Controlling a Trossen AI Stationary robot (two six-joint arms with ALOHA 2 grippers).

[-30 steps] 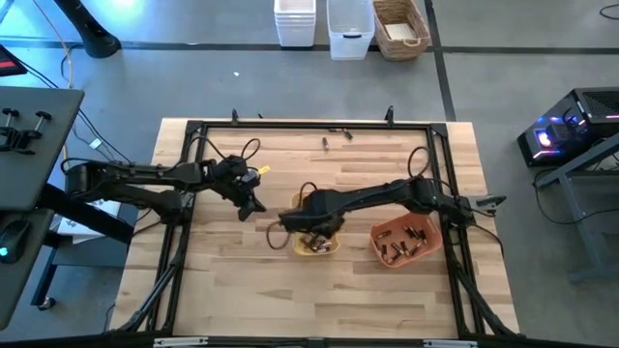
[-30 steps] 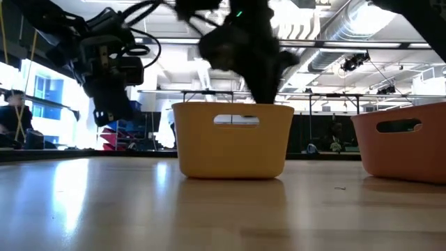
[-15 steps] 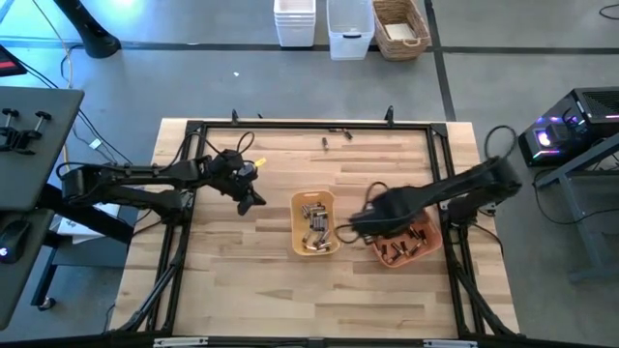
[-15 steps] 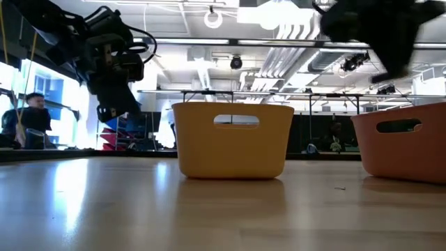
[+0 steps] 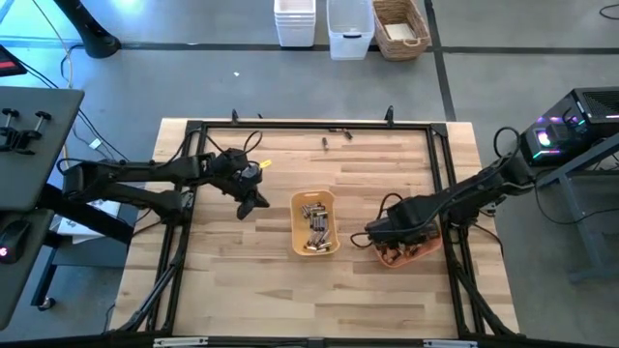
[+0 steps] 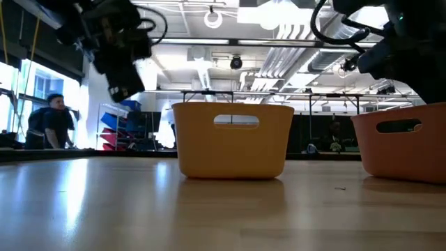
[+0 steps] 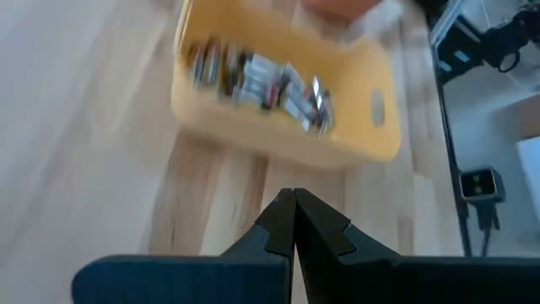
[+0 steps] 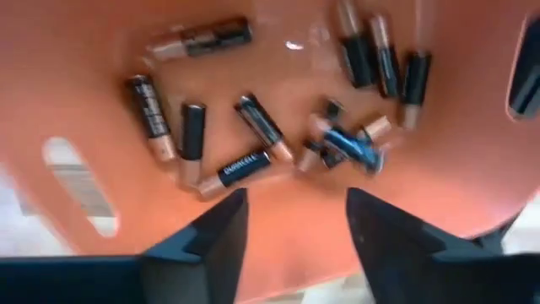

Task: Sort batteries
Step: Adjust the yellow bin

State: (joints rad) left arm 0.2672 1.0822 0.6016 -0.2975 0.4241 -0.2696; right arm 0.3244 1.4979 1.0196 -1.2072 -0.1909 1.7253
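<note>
Batteries (image 5: 315,223) lay in two lots – silvery ones in the yellow tray (image 5: 299,230) near the middle of the bench (image 5: 242,280), dark copper-topped ones (image 8: 245,165) in the orange tray (image 5: 427,246) toward the right edge. A second before, the right arm had been stretched over the yellow tray; half a second before, it was partway across; by now the right gripper (image 5: 385,232) hung above the orange tray, its camera looking straight down into it. The right wrist view showed the fingers (image 8: 202,236) spread wide with nothing between them, and a dark cell with a blurred bluish look (image 8: 350,145) lay among the others below. I judged that a copper-topped cell picked from the yellow tray had just been dropped there, so one more sort was done – though the drop itself could not be seen.

The left gripper (image 5: 246,200) hovered over bare bench to the left of the yellow tray, having shifted only slightly, its fingers (image 7: 274,221) pressed together and empty. Three small cells (image 5: 336,135) lay loose near the far edge. Many cells were left in the yellow tray, so the likely next call was a return trip for another dark one
</note>
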